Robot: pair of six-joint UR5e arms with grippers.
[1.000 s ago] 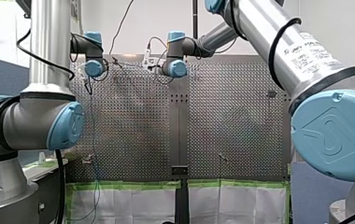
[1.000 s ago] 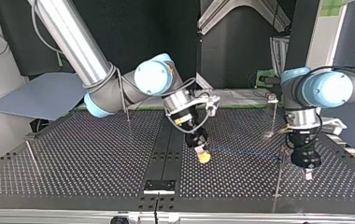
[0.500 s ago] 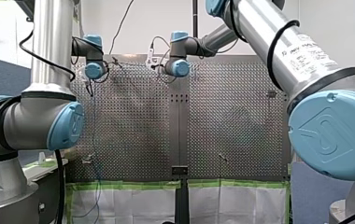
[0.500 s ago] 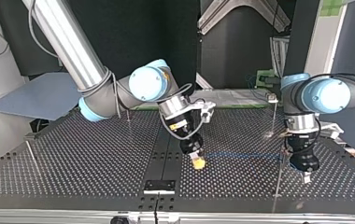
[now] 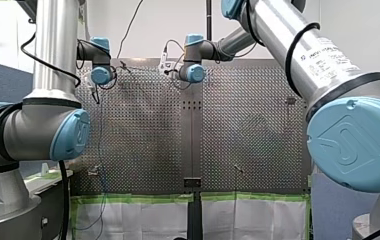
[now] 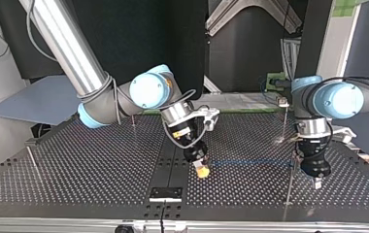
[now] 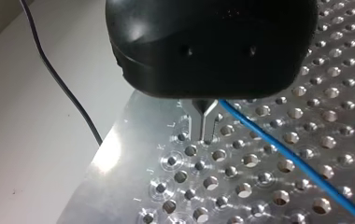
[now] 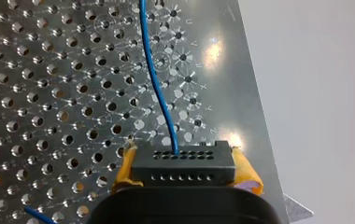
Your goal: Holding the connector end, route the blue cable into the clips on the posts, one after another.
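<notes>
Yellow pads [image 8: 246, 173] of my right gripper [image 6: 202, 171] clamp the black connector [image 8: 183, 164], centre of the top view; the blue cable [image 6: 250, 161] runs rightward. Best kept taut while steered toward the posts [image 6: 284, 124].

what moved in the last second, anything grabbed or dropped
My right hand slid toward the top view's left and slightly lower in it. It holds the connector. My left hand shifted only a little the same way. No grab or release shows. The cable still runs between the two hands, and the posts stand as they were.
</notes>
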